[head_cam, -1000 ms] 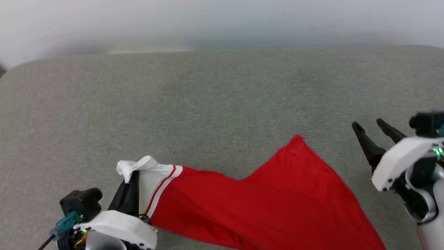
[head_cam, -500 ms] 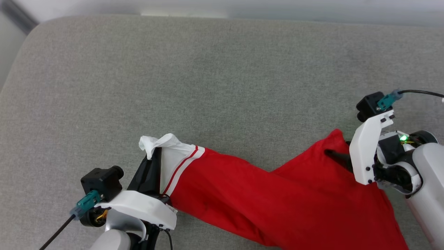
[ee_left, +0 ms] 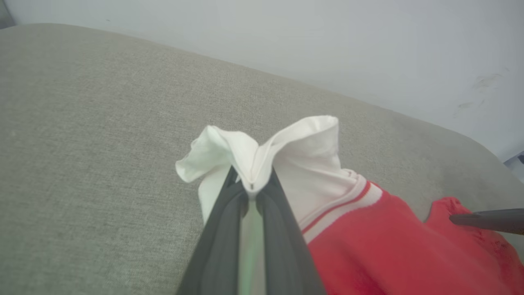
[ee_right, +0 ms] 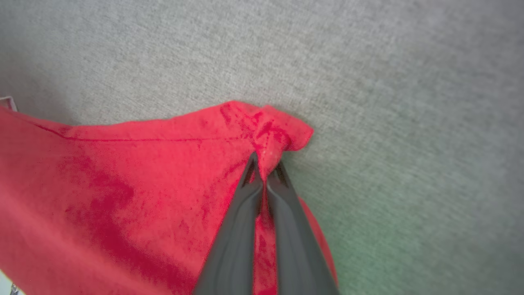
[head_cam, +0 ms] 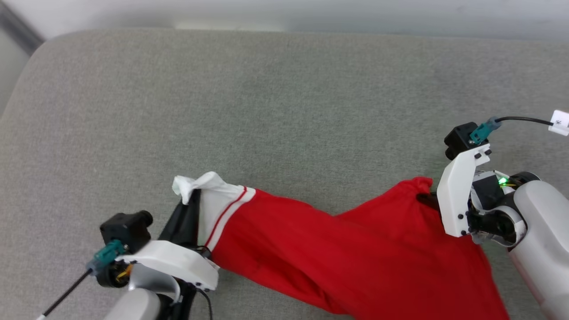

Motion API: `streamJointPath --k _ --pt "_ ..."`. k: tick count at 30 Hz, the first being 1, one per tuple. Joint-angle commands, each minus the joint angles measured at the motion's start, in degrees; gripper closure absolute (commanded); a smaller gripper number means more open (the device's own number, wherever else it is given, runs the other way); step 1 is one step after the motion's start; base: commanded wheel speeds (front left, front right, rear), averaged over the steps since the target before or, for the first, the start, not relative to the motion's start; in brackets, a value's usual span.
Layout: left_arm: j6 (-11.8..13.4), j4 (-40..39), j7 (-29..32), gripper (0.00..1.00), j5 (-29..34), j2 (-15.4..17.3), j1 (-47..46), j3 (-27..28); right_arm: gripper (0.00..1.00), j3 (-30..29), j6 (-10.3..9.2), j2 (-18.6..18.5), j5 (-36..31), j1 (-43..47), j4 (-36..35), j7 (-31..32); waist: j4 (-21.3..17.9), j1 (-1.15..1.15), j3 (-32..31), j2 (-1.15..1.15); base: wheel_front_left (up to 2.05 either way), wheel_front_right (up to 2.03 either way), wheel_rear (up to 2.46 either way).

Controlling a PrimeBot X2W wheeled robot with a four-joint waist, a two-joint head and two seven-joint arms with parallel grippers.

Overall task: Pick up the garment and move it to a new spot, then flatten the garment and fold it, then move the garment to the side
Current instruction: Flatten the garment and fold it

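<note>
Garment position: I see the garment point(head_cam: 333, 253) on the grey padded surface point(head_cam: 266, 111). It crosses the lower half of the head view, from lower centre-left to the lower right corner.
Head view only: I get both arms in one frame here. The red body of the garment spans between them with soft folds. The red-and-white trim point(head_cam: 226, 213) marks where the white sleeve point(head_cam: 209, 186) joins the red cloth.
Left wrist view only: This view gives me the sleeve end up close, bunched into two white lobes at frame centre. A pale wall point(ee_left: 327, 41) fills the upper right. At the right edge, one dark finger point(ee_left: 487, 219) of the other arm lies against red cloth.
Right wrist view only: This view shows me a stitched hem line running across the red cloth from the left edge to frame centre. The hem corner point(ee_right: 282, 127) is puckered there, and bare grey surface takes up the top and right.
Left gripper point(ee_left: 251, 184): I read the fingers as closed to a thin slit. The tips pinch the white sleeve fabric, which flares out above them.
Right gripper point(ee_right: 266, 162): The fingers are pressed together with the red hem corner clamped between the tips. In the head view its white housing covers most of the fingers, so I take the grip from the wrist view.
</note>
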Motion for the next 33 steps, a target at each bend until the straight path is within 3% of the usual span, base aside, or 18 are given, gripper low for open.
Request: streamJointPath --k 1,10,17,25,33 --pt "-0.27 0.09 -0.15 1.0 0.21 0.84 -1.37 0.63 1.0 0.37 -0.04 0.15 -0.9 -0.35 0.82 -0.73 -1.27 -0.01 -1.69 0.0 0.0 0.0 0.0" --pt "-2.52 2.52 3.53 1.0 0.27 6.27 -12.27 4.16 1.0 -3.84 -0.04 3.72 -6.46 -7.31 5.04 -12.95 -6.16 -0.01 -7.51 0.0 0.0 0.0 0.0" --pt "-6.52 11.37 4.27 1.0 -0.36 6.44 -27.93 5.78 1.0 -8.82 -0.04 7.39 -10.05 -16.04 9.35 -22.92 -9.02 -0.01 -7.85 0.0 0.0 0.0 0.0" --pt "-10.82 23.86 2.31 1.0 1.91 5.24 -48.36 5.88 1.0 -14.25 -0.04 10.56 -10.25 -29.43 13.18 -29.64 -10.68 -0.01 -3.04 0.0 0.0 0.0 0.0" --pt "-14.44 31.22 -1.47 1.0 4.78 4.74 -67.63 6.18 1.0 -15.97 -0.04 9.16 -11.23 -43.92 14.34 -34.39 -10.8 -0.01 5.4 0.0 0.0 0.0 0.0"
